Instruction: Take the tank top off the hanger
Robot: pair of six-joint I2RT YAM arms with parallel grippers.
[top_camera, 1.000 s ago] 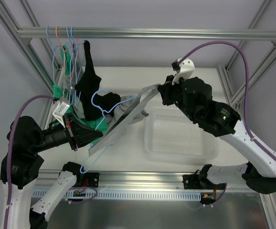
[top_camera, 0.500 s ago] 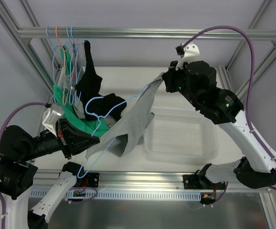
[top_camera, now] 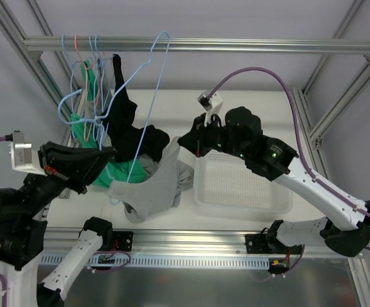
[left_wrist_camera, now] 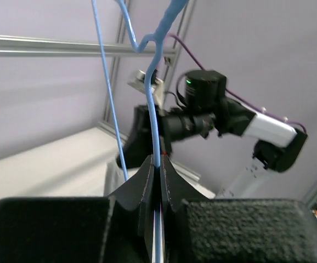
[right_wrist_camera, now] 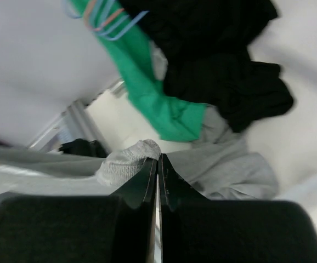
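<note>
The light-blue hanger (top_camera: 157, 83) is tilted up towards the top rail, and its lower end comes down by the tank top's left edge. My left gripper (top_camera: 103, 155) is shut on its wire; the left wrist view shows the wire (left_wrist_camera: 157, 120) pinched between the jaws (left_wrist_camera: 159, 161). The light grey tank top (top_camera: 152, 190) sags in the air. My right gripper (top_camera: 186, 142) is shut on its upper edge. In the right wrist view a bunched fold (right_wrist_camera: 126, 162) sits at the closed jaws (right_wrist_camera: 158, 160). I cannot tell whether the wire still passes through the fabric.
A black garment (top_camera: 124, 118) and a green garment (top_camera: 111, 171) hang on other hangers (top_camera: 86, 64) from the rail (top_camera: 236, 46) at back left. A clear plastic tray (top_camera: 242, 185) lies under the right arm. Frame posts stand at both sides.
The left gripper has swung the hanger up and to the left, away from the tank top. The right gripper has come down and left with the fabric, which went from taut to slack.
</note>
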